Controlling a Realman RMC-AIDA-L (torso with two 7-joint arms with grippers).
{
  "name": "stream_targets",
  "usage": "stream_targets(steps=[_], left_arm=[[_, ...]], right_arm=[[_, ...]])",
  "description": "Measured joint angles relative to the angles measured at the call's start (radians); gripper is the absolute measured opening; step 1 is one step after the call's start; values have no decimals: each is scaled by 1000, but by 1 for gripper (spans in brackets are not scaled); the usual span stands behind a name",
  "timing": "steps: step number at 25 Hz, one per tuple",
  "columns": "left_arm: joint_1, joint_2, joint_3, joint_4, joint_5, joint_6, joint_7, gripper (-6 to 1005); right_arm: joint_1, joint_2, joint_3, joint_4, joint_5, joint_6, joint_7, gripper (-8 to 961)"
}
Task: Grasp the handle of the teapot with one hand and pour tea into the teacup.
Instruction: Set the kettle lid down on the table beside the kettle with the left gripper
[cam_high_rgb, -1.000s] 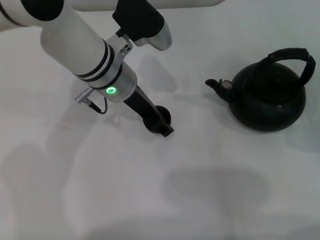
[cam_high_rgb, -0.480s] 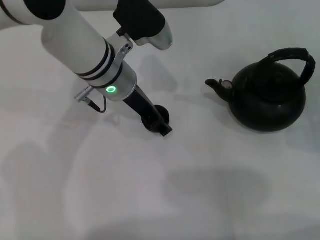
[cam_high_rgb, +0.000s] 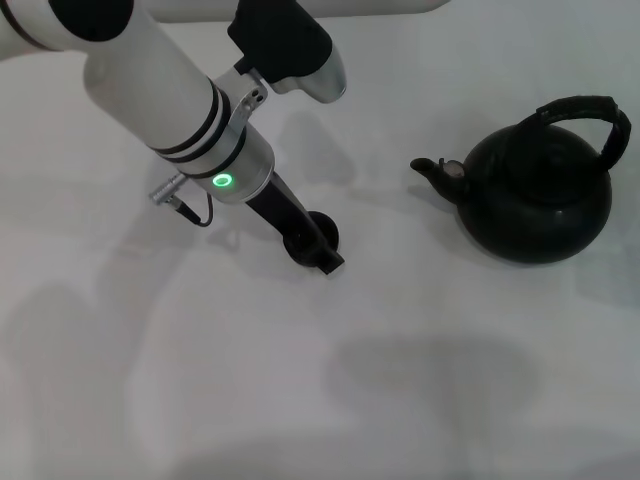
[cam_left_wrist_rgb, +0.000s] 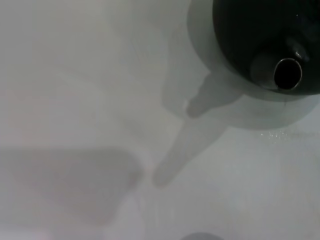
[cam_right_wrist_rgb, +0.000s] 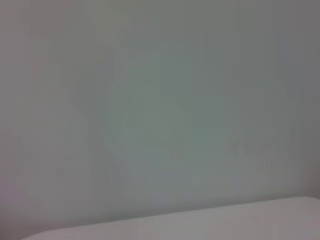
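the teapot (cam_high_rgb: 538, 195) is seen at the right of the head view, standing upright on the white bench (cam_high_rgb: 420, 380). its short spout (cam_high_rgb: 432, 170) points toward the frame's centre, and the handle (cam_high_rgb: 585, 115) arches over its domed top, tilted toward the right edge. nothing is touching the handle.

the left arm (cam_high_rgb: 150, 85) is seen coming in from the upper left of the head view, with a green ring light (cam_high_rgb: 222, 181) lit on its wrist. the left hand (cam_high_rgb: 318, 246) is lowered to the bench at centre left, and its dark fingers are placed right at the teacup (cam_high_rgb: 322, 228), a small dark round shape partly covered by them. whether the cup is gripped, or how far the fingers are parted, cannot be told. the teacup and the teapot are well apart, with bare bench between them.

in the left wrist view the teapot (cam_left_wrist_rgb: 260, 35) fills the upper right corner, with the open mouth of the spout (cam_left_wrist_rgb: 287, 73) facing the camera and its shadow cast on the bench.

the right hand is not seen in any view; the right wrist view is filled by a plain pale surface.
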Motion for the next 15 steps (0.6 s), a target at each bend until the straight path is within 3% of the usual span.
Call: stream_targets(steps=[11,15], left_arm=[[-5,0,4,11,8,-12,-8,766],[3,0,2,66,12,-15,-11,803]], right_arm=[[0,0,-6,-1,0,1,0,871],[0,0,-6,-1,0,0,0,871]])
